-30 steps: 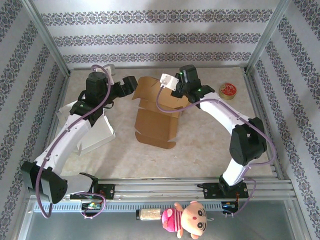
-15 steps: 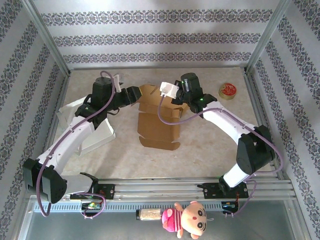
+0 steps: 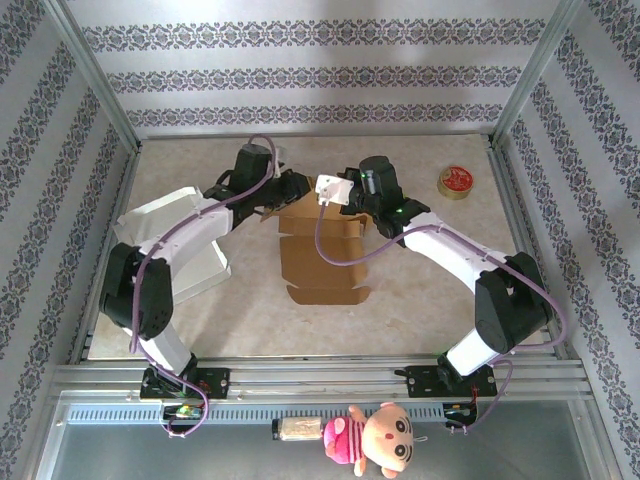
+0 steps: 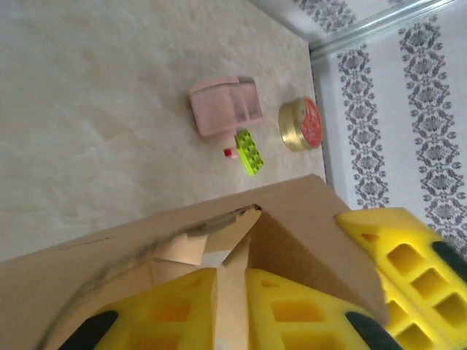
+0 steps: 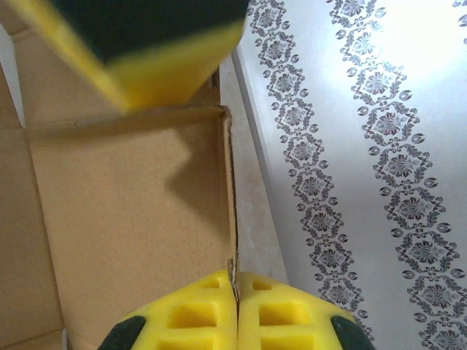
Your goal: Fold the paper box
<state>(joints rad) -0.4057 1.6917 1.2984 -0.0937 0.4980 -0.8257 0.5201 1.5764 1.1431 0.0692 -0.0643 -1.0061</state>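
Observation:
The brown paper box (image 3: 322, 252) lies part-folded at the table's middle, its back walls raised. My left gripper (image 3: 287, 192) is at its back left corner; in the left wrist view its yellow fingers (image 4: 292, 310) are closing on an upright cardboard flap (image 4: 232, 292) of the paper box (image 4: 306, 240). My right gripper (image 3: 356, 196) is at the back right corner. It is shut on the thin edge of a raised side wall (image 5: 232, 219), and the box's inner face (image 5: 131, 219) lies to the left. A left gripper finger (image 5: 153, 51) shows at the top of the right wrist view.
White folded boxes (image 3: 175, 235) lie under the left arm. A round red-topped tin (image 3: 456, 181) sits back right, also the tin (image 4: 300, 124) beside a pink object (image 4: 225, 107) and a green brick (image 4: 249, 152). A plush doll (image 3: 372, 438) lies beyond the front rail.
My left arm swung right to the box's back left corner and its jaws closed partway around a flap. The box's back walls rose and the box shifted slightly. The right gripper kept its grip.

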